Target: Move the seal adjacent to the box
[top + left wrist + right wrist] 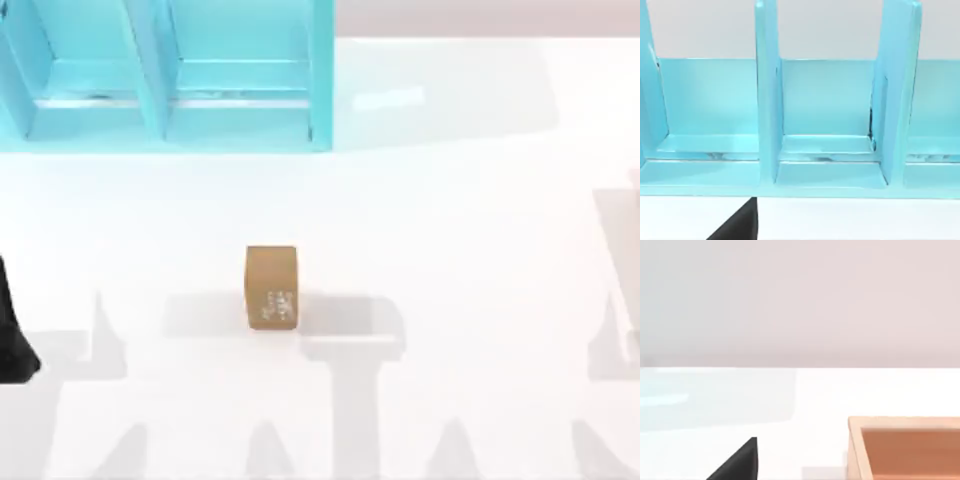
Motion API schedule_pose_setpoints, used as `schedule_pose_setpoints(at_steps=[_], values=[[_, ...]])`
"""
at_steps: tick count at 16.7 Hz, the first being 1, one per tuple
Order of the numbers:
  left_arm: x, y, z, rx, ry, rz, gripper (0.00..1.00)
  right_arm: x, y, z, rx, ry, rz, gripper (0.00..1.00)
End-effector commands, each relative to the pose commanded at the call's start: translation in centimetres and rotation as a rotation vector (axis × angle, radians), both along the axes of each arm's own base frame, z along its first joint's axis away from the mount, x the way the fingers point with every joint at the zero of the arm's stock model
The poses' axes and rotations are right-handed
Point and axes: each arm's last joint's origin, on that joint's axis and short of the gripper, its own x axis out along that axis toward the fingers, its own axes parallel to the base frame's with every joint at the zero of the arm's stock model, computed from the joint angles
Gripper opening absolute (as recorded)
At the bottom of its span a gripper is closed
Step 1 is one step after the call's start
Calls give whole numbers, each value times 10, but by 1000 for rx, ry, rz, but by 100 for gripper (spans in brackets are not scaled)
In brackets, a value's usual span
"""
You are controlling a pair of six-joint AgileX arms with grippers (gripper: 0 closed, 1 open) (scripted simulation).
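Left claw [740, 225]: just a dark tip at the near left edge of the table [480, 200], facing the blue rack [830, 125]. Wide or narrow, cannot tell. Right claw [740, 465]: likewise a dark tip over the white top, close to a corner of the wooden box [905, 450]. Cannot tell its state either. Nothing held by either, by the look of it.

Farther out, near the middle of the table: the seal [270, 287], upright, speckled face toward the near side, standing alone and well apart from the rack [170, 80] at the far left. Not touching anything.

Judging by this, still the opening step: seal untouched, no reach begun. Next move probably calls for bringing one claw over the block, opening wider than its narrow body, coming straight down and closing on two opposite sides, then carrying it across and setting it upright just beside the box wall, not inside it. Box place on the table hard to fix from above.
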Motion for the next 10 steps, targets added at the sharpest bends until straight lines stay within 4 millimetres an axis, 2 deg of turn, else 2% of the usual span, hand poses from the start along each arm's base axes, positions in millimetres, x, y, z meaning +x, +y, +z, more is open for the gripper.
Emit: schedule_pose_setpoints(at_steps=[3,5,8,10], values=[[0,0,0,0,0,0,100,0,0,2,2,4,5,100],[0,0,0,0,0,0,100,0,3,11,10,24,28,100],[0,0,0,0,0,0,100,1,9,40,38,92,94,100],[0,0,0,0,0,0,100,5,16,67,64,159,149,100]])
